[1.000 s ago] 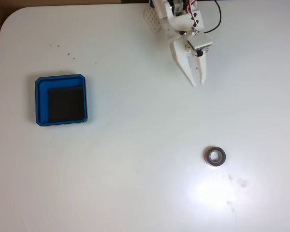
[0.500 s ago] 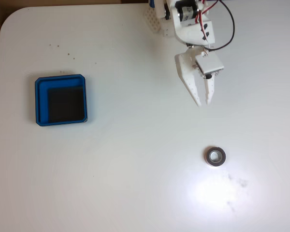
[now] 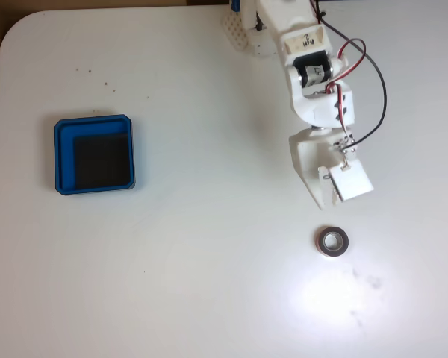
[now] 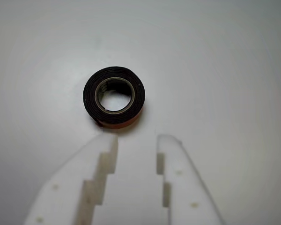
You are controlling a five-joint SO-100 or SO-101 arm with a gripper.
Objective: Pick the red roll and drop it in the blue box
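The red roll lies flat on the white table at the lower right of the fixed view, a small dark ring with a grey top face. My gripper hovers just above it in that view, fingers pointing down at the roll. In the wrist view the red roll sits just past the two white fingertips, slightly left of the gap. The gripper is open by a modest gap with nothing between its fingers. The blue box, a square tray with a black floor, rests far to the left.
The white arm reaches down from its base at the table's top edge, trailing black and red wires. A few dark specks mark the table above the box. The table's rounded corner is at the upper left.
The arm has stretched out from the top edge, carrying the gripper down the fixed view to just short of the roll. Roll and box have not moved.
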